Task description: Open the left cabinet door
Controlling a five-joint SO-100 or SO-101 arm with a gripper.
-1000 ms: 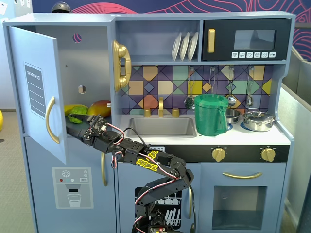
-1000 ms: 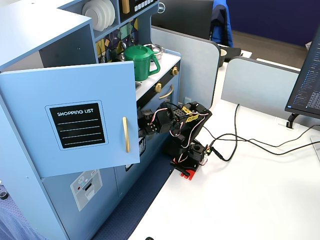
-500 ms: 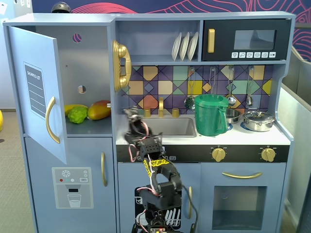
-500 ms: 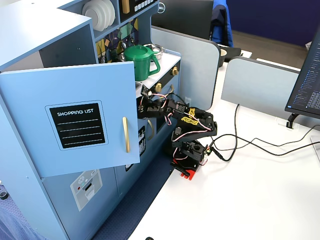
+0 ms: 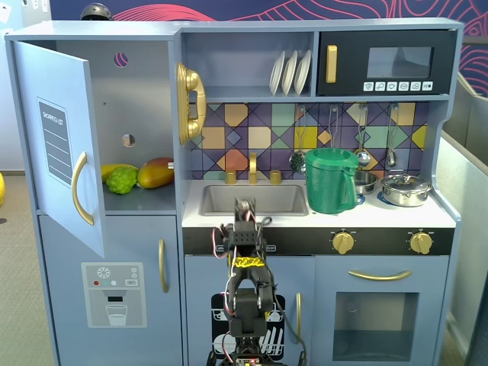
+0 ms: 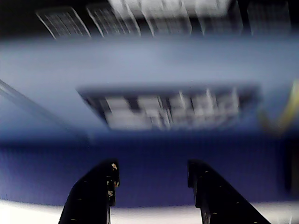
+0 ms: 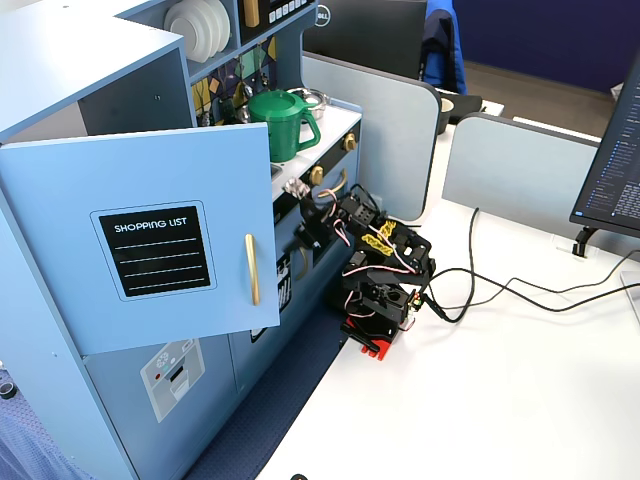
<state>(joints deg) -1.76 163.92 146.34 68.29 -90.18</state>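
The left cabinet door (image 5: 57, 145), pale blue with a black "SHOPPING LIST" panel and a curved gold handle (image 5: 80, 189), stands swung wide open at the kitchen's upper left. It also shows in a fixed view (image 7: 140, 240) with its handle (image 7: 252, 268). My gripper (image 5: 244, 206) is at the counter edge in front of the sink, well to the right of the door and apart from it. It also shows in a fixed view (image 7: 297, 187). In the blurred wrist view the gripper (image 6: 152, 168) is open and empty, its black fingers (image 6: 100, 186) set apart before a blue surface.
A banana, a green fruit (image 5: 120, 181) and a mango (image 5: 156, 172) lie in the open cabinet. A gold phone (image 5: 191, 103) hangs beside it. A green pitcher (image 5: 331, 180) and a pot (image 5: 406, 189) stand on the counter. The water-dispenser door (image 5: 114, 290) is shut. Cables (image 7: 500, 290) run across the white table.
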